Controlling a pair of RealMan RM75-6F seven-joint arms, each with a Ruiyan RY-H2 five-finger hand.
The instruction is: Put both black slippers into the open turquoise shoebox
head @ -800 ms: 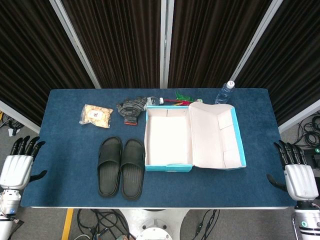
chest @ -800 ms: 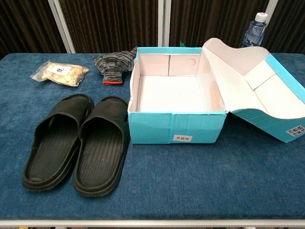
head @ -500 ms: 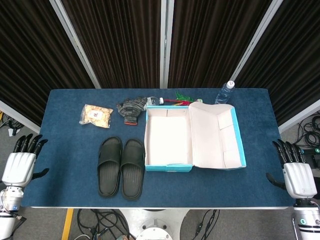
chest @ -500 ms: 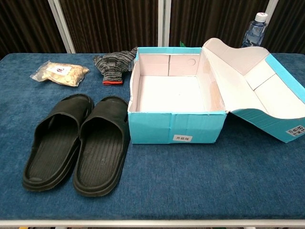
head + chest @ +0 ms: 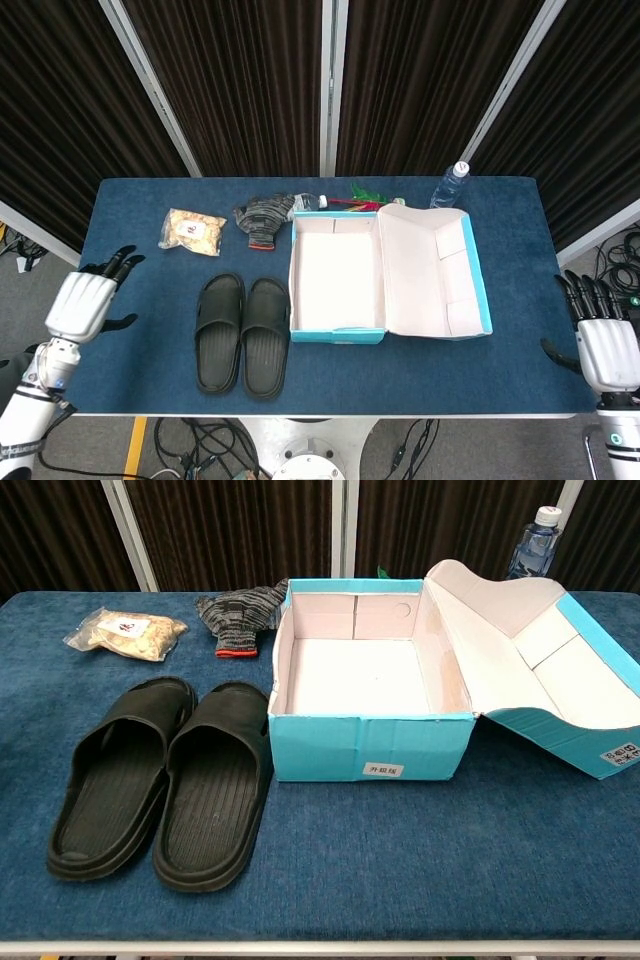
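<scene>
Over the table's near-left edge, the left hand (image 5: pixel 82 302) has swung inward, fingers spread and empty, toward the black slippers (image 5: pixel 243 334) just ahead: reach beginning.

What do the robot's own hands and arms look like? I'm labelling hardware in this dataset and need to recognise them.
Only the head view shows them. The left hand and right hand each have a smooth white, boxy palm shell with slim black fingers and a black thumb. Below the left hand, a white wrist and forearm with a dark joint ring is visible. No markings are legible.

The shoebox (image 5: pixel 338 285) hides most of the green-and-red item (image 5: pixel 362 198) behind it.
</scene>
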